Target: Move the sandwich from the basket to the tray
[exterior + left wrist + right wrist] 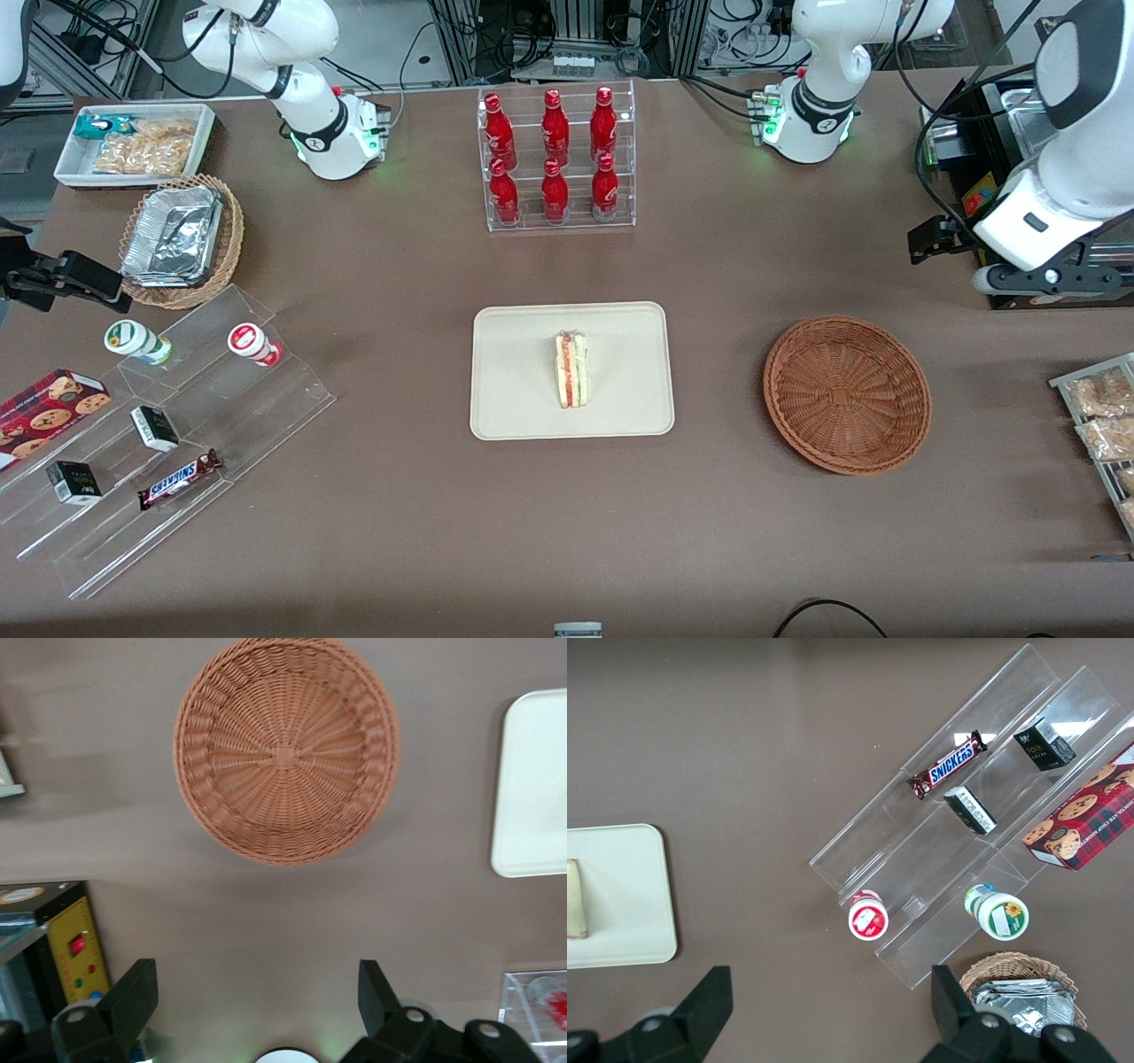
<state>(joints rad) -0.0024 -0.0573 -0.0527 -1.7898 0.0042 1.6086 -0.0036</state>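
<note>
The task looked done. The sandwich (571,369) lay near the middle of the tray (514,416), resting on the tray's floor with its red and green filling edge turned up toward the front camera. The basket (846,394) sat on the desk (399,549) toward the working arm's end, well apart from the tray, and held nothing. The tool (257,997) hung high above the desk, nearer the arm's base than the basket; its fingers (133,992) stood wide apart with nothing between them. Nothing seemed left to do beyond parking the arm.

In the front view the tool itself could be seen toward the picture's right side. The wrist view caught only a cut-off corner of the tray, so the sandwich did not show there. The right wrist view showed just a sliver of the sandwich at the frame's edge.
</note>
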